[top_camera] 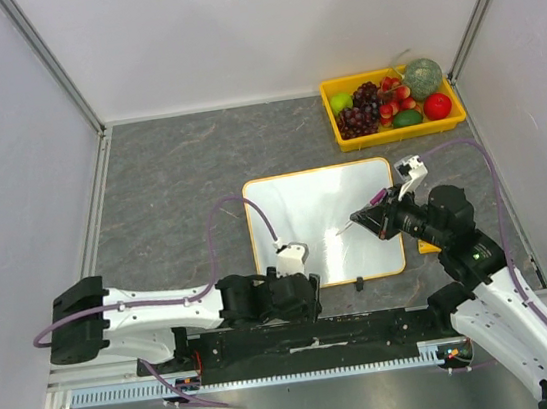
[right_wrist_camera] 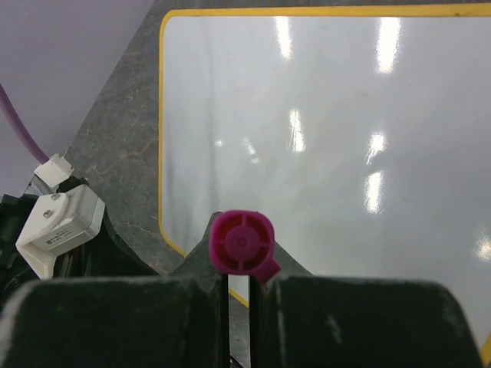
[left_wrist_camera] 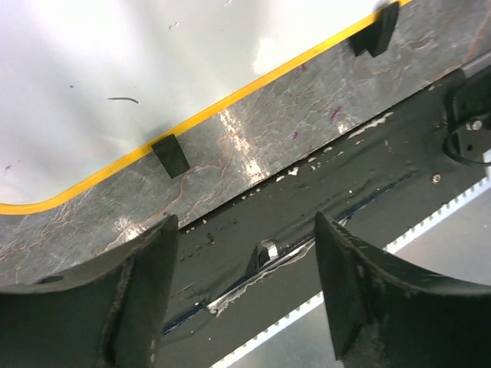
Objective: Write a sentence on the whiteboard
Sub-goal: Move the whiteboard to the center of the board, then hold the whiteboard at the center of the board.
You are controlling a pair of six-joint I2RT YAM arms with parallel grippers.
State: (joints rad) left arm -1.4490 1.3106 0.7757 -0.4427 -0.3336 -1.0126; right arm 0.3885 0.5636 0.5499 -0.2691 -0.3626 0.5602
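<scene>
1. The whiteboard (top_camera: 321, 223) lay flat near the middle of the grey marbled table (top_camera: 169, 178), just ahead of the two arm bases. A yellow tray (top_camera: 331, 106) of fruit (top_camera: 381, 102) sat close behind it in the far right corner.
2. Board face: glossy white, with bright ceiling lights mirrored in rows in the right wrist view. The frame was a thin yellow-orange line and the corners were rounded.
3. Two small black feet (left_wrist_camera: 169, 156) stuck out from the near edge onto the table, one towards each end of the stretch seen by the left wrist camera.
4. The surface carried a short dark curved stroke (left_wrist_camera: 123, 100) and a few faint specks near that edge. No legible writing could be made out.
5. Left gripper (left_wrist_camera: 244, 299): jaws spread, nothing between them, hanging over the black base rail (left_wrist_camera: 322, 192) just near of the board's edge.
6. Right gripper (right_wrist_camera: 239, 285): clamped on a pen (right_wrist_camera: 242, 244) with a magenta end, above the board's right half. Whether the tip touched the surface could not be told.
</scene>
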